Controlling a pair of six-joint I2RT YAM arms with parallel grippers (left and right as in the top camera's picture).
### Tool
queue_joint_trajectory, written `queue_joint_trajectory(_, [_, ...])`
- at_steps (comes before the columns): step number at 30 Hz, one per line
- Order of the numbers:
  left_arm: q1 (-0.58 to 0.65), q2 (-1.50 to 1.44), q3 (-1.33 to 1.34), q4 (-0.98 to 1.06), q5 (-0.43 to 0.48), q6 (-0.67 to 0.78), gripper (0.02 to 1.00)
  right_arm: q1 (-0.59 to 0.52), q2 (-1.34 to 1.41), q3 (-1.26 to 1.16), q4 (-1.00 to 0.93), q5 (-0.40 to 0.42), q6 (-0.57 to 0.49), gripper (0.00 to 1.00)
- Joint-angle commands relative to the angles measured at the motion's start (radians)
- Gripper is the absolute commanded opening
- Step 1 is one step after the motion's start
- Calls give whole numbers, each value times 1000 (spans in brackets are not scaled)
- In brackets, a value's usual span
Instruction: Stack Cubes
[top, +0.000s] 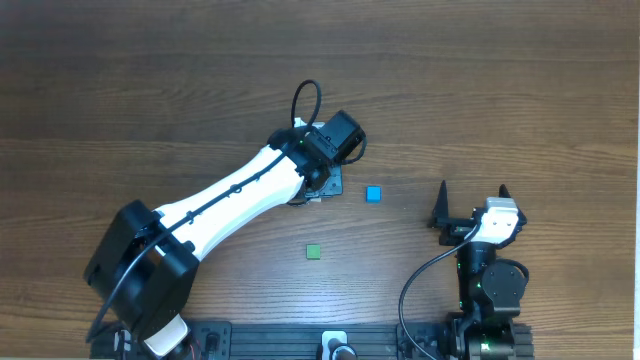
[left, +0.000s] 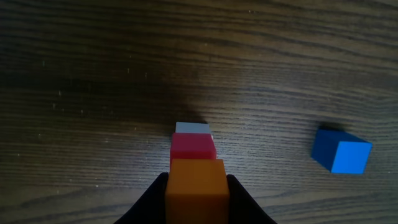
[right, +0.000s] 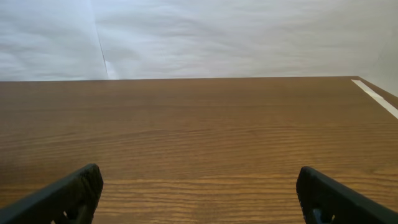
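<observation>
Orange cube (left: 196, 186) right up against your left wrist camera, clamped between the left fingers (left: 152, 202), one dark finger pressed to each side. Just past it sits a red cube (left: 193, 148), lined up with the orange one, and a pale cube (left: 193, 128) peeks out beyond the red. Whether orange is touching red, you cannot tell from this angle. Off to the side, well apart, a blue cube (left: 342, 151) sits alone on the wood.

From above, your left arm (top: 240, 190) stretches diagonally to the middle of the counter (top: 150, 80), a dark brown wood-grain surface. The blue cube lies just beside the arm's wrist, and a green cube (top: 314, 251) sits nearer the bases, on its own.

Your right fingers (right: 68, 193) are spread wide apart with nothing between them, parked close to their own base. Ahead of them the counter runs out to a plain white wall (right: 249, 37), with a strip of white tape (right: 376, 96) lying along the wood near the far corner.
</observation>
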Motion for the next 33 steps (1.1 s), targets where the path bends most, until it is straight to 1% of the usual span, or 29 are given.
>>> queue_joint_trajectory(1, [5, 13, 2, 2, -15, -10, 106, -5, -1, -4, -2, 13, 5, 991])
queue_joint_trajectory(17, [5, 30, 2, -1, -15, -10, 123, -5, -1, -4, -2, 13, 5, 991])
queue_joint_trajectory(28, [5, 44, 2, -5, -15, -10, 150, -5, -1, -4, -2, 13, 5, 993])
queue_joint_trajectory(33, [5, 44, 2, -5, -16, -10, 178, -5, -1, -4, -2, 13, 5, 991])
